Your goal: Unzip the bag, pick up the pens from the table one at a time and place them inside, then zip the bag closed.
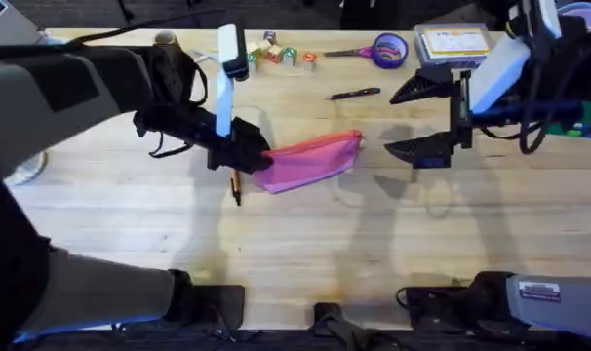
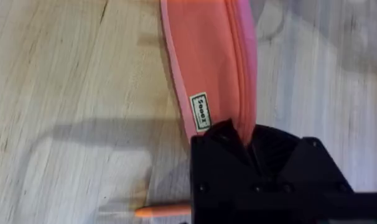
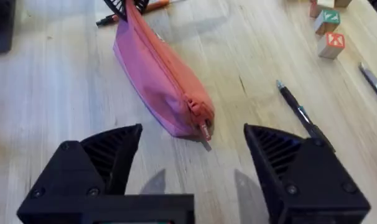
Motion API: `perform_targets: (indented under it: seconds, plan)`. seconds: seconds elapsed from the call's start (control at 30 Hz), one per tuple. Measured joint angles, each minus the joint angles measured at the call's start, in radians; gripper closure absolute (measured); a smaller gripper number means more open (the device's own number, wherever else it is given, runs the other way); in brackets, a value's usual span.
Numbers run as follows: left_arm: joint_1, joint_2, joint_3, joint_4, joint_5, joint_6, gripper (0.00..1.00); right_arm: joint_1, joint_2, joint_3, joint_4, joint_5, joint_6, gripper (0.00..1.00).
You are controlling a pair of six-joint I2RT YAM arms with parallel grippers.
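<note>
Bag [image 1: 310, 160] lies mid-counter [image 1: 305, 253], soft and limp: left fingers [image 2: 238, 140] pinch its end as anchor, right fingers [image 3: 195, 155] gape empty near the zipper pull [image 3: 204, 132], the spot to grab.

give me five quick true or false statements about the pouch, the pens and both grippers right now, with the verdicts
1. The left gripper is closed on one end of the pink pouch. True.
2. The right gripper is clamped on the zipper pull. False: it is open and short of the pouch, touching nothing.
3. The black pen lies on the table, apart from the pouch. True.
4. The orange pen is already inside the pouch. False: it lies on the table by the left gripper.
5. The pouch's zipper is wide open. False: it looks closed.
</note>
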Motion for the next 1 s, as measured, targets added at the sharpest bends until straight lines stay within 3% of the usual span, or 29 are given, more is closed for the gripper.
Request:
perform_targets:
  seconds: [0.63, 0.93, 1.0]
  plan:
    - [0.000, 0.000, 0.000, 0.000, 0.000, 0.000, 0.958, 0.060, 0.003, 0.000, 0.005, 0.049, 0.000, 0.004]
    - [0.000, 0.000, 0.000, 0.000, 0.000, 0.000, 0.957, 0.116, 0.135, 0.002, 0.106, 0.061, 0.000, 0.007]
    - [0.000, 0.000, 0.000, 0.000, 0.000, 0.000, 0.957, 0.132, 0.152, 0.002, 0.117, 0.061, 0.000, 0.044]
